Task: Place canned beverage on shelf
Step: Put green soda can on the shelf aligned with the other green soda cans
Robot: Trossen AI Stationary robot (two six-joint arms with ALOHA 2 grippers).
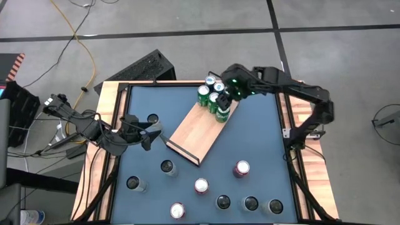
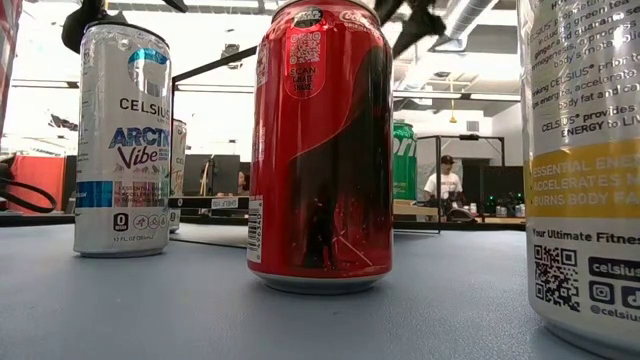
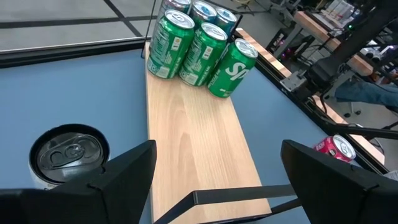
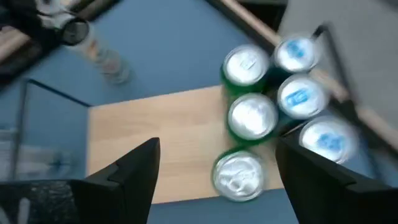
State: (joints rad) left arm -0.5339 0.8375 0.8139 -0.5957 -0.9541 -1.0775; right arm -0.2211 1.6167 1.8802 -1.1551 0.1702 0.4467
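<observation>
Cans [image 1: 214,97] under right tool [image 1: 232,94].

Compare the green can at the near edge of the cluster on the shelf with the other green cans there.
The outer green can stands upright near the shelf's edge; the other green cans also stand upright, fully on the board. It sits nearest the open board; they sit deeper. All share green bodies, silver tops.

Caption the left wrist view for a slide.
Open left gripper faces the wooden shelf, green cans clustered at its far end, all upright.
</observation>
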